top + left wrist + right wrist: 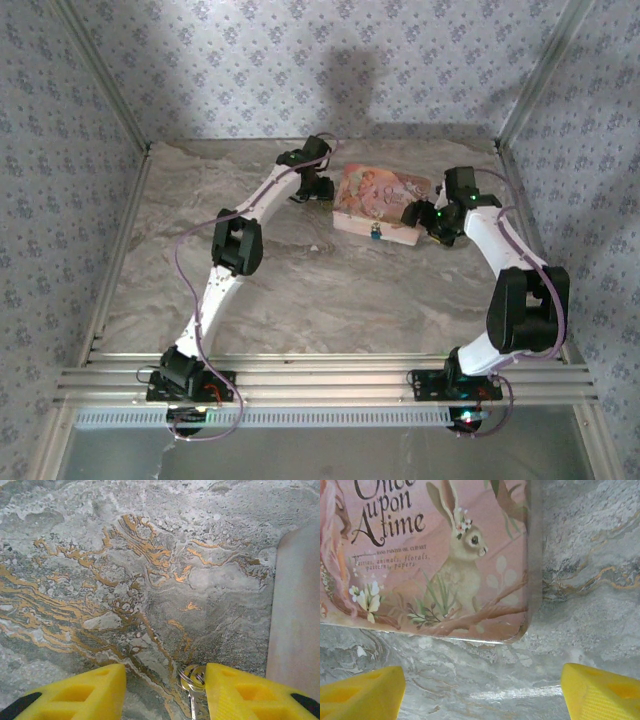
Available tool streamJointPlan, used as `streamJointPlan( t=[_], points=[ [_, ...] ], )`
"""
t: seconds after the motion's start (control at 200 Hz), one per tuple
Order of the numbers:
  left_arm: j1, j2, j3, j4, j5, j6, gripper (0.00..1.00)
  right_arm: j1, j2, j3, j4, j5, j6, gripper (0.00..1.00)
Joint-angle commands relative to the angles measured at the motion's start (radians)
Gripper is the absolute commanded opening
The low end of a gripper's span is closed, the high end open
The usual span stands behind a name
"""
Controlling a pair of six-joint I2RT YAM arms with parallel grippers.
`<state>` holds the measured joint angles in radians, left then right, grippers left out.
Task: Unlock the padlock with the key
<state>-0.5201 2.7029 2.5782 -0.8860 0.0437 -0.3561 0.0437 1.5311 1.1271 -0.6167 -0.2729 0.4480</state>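
Note:
A small silver key (193,696) on a split ring lies flat on the marble table. In the left wrist view it sits between my left gripper's (166,681) yellow fingers, touching the right finger (235,690), with a wide gap to the left one. The jaws are open and not clamped on it. The padlock (376,233) hangs on the front wall of a pink picture tin (380,195). My left gripper (316,190) is just left of the tin. At the tin's right end, my right gripper (425,215) (482,680) is open over bare table beside the tin's corner (515,625).
The tin's pale side wall (295,605) stands close on the right of the left gripper. Patterned walls and metal posts enclose the table (300,290) on three sides. Open marble lies in front of the tin toward the arm bases.

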Motion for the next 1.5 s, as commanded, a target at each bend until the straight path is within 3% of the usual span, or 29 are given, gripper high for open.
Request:
streamJointPlan(
  t=[0.0, 0.175, 0.325, 0.585, 0.794, 1.049, 1.329, 1.499],
  points=[
    [-0.004, 0.032, 0.026, 0.007, 0.015, 0.014, 0.43, 0.007, -0.019, -0.008, 0.011, 0.002, 0.015, 0.83],
    [-0.001, 0.027, 0.023, -0.012, 0.026, 0.015, 0.36, 0.016, -0.018, -0.015, 0.011, 0.003, 0.014, 0.83],
    [0.002, -0.006, -0.009, -0.042, 0.048, 0.025, 0.19, 0.028, -0.039, -0.034, 0.037, 0.003, 0.021, 0.83],
    [0.022, -0.221, -0.389, 0.081, 0.052, 0.030, 0.03, 0.069, -0.088, -0.089, 0.059, 0.011, 0.047, 0.83],
    [0.060, -0.494, -0.823, 0.286, 0.086, -0.015, 0.01, 0.134, -0.131, -0.141, 0.092, 0.027, 0.082, 0.83],
    [0.091, -0.777, -1.176, 0.419, 0.146, -0.068, 0.00, 0.241, -0.189, -0.198, 0.177, 0.035, 0.113, 0.82],
    [0.092, -1.064, -1.411, 0.498, 0.211, -0.114, 0.00, 0.340, -0.233, -0.234, 0.301, -0.011, 0.173, 0.80],
    [0.092, -1.212, -1.486, 0.565, 0.332, -0.144, 0.00, 0.402, -0.285, -0.264, 0.451, -0.084, 0.234, 0.73]
  ],
)
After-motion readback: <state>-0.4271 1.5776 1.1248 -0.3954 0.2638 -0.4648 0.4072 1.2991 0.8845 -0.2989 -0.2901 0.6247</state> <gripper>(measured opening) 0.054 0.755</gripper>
